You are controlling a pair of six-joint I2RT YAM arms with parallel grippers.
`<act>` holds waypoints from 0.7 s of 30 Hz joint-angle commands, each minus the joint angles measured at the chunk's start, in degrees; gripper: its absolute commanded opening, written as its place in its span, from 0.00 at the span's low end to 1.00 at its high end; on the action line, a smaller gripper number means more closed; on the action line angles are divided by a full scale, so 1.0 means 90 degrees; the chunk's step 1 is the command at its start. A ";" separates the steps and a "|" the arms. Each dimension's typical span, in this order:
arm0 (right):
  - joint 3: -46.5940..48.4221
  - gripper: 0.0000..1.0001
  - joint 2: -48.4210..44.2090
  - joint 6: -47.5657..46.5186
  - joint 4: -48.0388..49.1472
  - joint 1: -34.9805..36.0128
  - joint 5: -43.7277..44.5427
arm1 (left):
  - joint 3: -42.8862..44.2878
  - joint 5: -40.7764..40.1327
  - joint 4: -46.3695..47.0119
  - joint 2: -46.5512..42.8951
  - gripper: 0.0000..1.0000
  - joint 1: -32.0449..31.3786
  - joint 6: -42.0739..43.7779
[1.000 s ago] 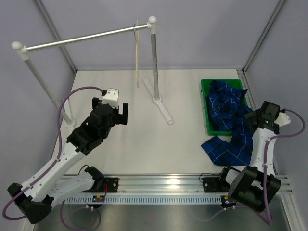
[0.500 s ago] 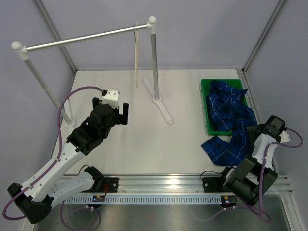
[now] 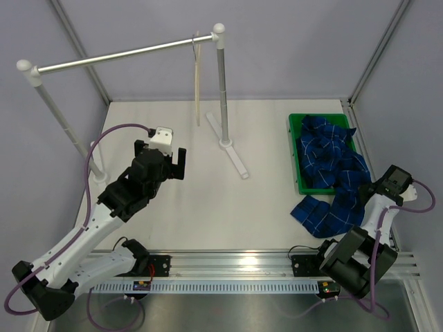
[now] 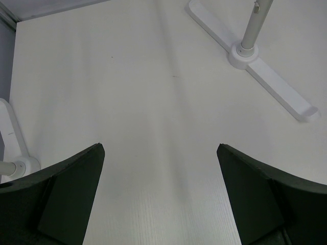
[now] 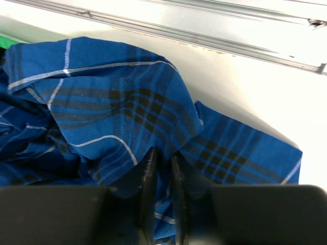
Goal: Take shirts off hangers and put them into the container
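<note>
Shirt [image 3: 332,173] spills from tray [image 3: 294,152] toward me; my right gripper [image 5: 163,171], pinching a fold, sits nearest; left gripper [image 4: 159,150] gapes far off.

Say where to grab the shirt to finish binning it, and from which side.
Probably the raised fold of the shirt spilling over the green tray's near rim, pinched from above on the right: it stands up as a ridge, while the tail lies flat on the table.
</note>
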 commanded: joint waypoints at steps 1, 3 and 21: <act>-0.0028 0.18 -0.0055 -0.0019 0.0235 -0.0032 -0.0158 | -0.0012 0.0009 0.0141 0.0004 0.99 0.0027 -0.0052; 0.0021 0.08 -0.0064 -0.0048 0.0196 -0.0023 -0.0206 | -0.0002 0.0009 0.0141 0.0014 0.99 0.0018 -0.0052; 0.2665 0.00 0.0686 -0.0381 0.0225 0.1869 -0.1047 | -0.0021 -0.0079 0.0122 0.0131 0.99 0.0018 -0.0022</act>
